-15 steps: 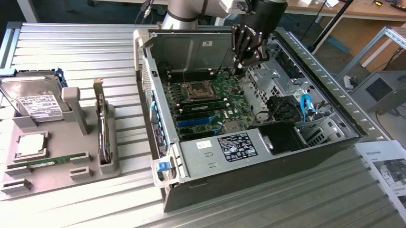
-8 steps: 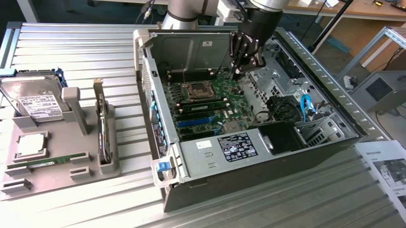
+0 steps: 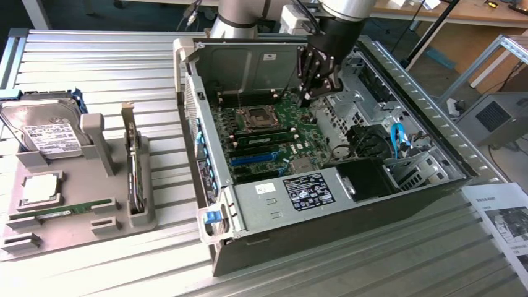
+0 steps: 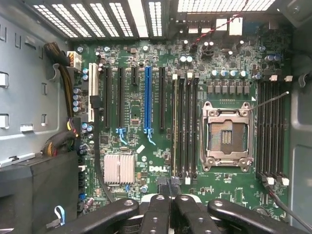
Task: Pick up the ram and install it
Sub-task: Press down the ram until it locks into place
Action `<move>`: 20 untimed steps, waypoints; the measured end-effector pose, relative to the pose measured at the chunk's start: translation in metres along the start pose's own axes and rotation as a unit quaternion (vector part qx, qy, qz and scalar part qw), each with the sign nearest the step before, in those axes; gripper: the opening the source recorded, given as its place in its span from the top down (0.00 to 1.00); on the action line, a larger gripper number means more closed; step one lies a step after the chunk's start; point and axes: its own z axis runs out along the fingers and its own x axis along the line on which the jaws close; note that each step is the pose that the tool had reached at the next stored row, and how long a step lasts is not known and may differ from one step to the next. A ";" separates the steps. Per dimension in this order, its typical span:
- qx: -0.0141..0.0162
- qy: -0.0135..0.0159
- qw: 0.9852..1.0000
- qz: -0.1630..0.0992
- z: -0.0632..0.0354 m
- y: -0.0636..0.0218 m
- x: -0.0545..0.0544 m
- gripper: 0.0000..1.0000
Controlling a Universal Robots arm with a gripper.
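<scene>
Lettering "DELL" [image 4: 158, 169] on green motherboard [image 4: 234, 190] near closed jaws

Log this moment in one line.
gripper over green motherboard inside open computer case | fingers shut | thin green ram stick lying in grey tray

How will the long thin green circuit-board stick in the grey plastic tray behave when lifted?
Probably stiff and light: the green circuit-board stick is thin and flat. It lies in a narrow slot of the grey tray, so sideways pushes likely jam it. Being thin, it may crack if bent.
</scene>
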 end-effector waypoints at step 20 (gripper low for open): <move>0.000 0.000 1.000 0.000 0.0238 -0.0014 -0.001 0.89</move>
